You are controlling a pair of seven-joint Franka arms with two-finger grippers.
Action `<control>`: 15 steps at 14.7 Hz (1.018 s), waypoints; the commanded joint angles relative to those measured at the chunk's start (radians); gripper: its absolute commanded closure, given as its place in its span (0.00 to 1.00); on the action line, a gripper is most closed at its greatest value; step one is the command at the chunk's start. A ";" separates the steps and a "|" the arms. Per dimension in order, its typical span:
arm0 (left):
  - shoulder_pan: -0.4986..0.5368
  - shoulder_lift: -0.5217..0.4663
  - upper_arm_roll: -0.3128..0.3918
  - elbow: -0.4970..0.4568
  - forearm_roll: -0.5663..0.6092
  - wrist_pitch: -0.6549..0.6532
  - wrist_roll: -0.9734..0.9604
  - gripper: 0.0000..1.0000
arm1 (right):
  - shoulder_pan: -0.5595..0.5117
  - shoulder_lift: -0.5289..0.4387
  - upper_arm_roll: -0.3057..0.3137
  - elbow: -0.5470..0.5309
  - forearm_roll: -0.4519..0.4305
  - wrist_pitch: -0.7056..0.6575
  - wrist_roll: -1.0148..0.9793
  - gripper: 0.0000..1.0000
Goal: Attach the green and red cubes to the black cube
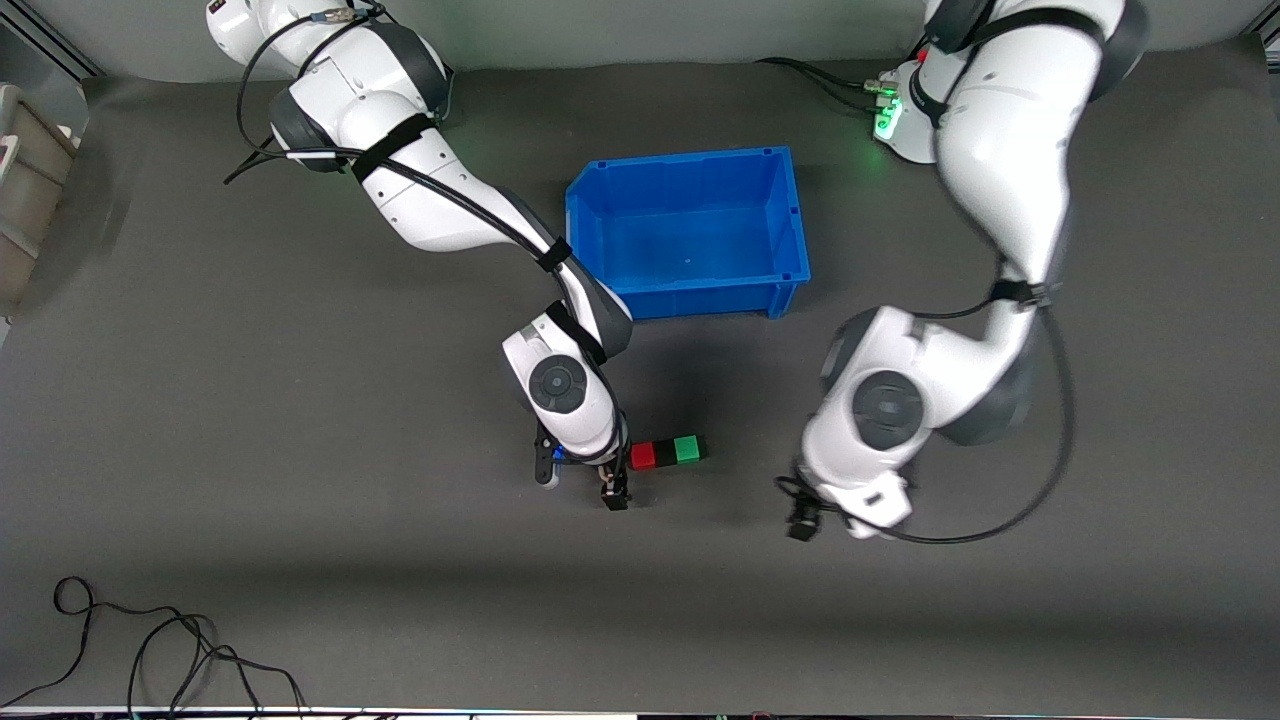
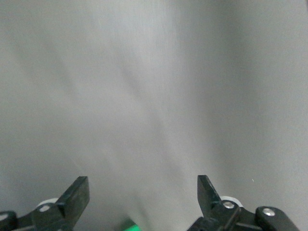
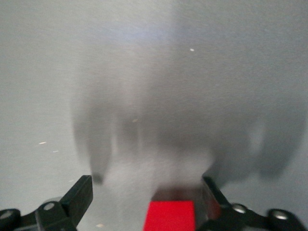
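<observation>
Red cube point(image 1: 642, 456), black cube point(image 1: 665, 452) and green cube point(image 1: 687, 449) lie in a touching row on the table point(image 1: 300, 560), black in the middle, nearer the camera than the bin point(image 1: 690, 235). They look light, rigid, matte; best gripped on flat opposite faces. My right tool point(image 3: 144, 195) is over the red end, open, holding nothing. My left tool point(image 2: 144, 197) hangs open, empty, over bare table.

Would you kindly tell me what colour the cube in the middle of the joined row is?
Black cube, between the red and green ones; the front view shows it best.
</observation>
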 commanded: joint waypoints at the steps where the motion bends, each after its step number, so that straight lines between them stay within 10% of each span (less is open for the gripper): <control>1: 0.087 -0.122 -0.009 -0.039 -0.005 -0.213 0.278 0.00 | -0.012 -0.078 -0.001 0.013 -0.005 -0.128 -0.088 0.00; 4: 0.186 -0.216 -0.006 -0.058 -0.020 -0.399 0.682 0.00 | -0.044 -0.214 0.001 0.010 0.004 -0.361 -0.271 0.00; 11: 0.413 -0.516 -0.006 -0.303 -0.084 -0.360 1.507 0.00 | -0.179 -0.557 -0.013 -0.002 -0.008 -0.961 -1.125 0.00; 15: 0.458 -0.685 0.005 -0.464 -0.081 -0.318 1.560 0.00 | -0.350 -0.692 -0.015 -0.007 -0.010 -1.127 -1.626 0.00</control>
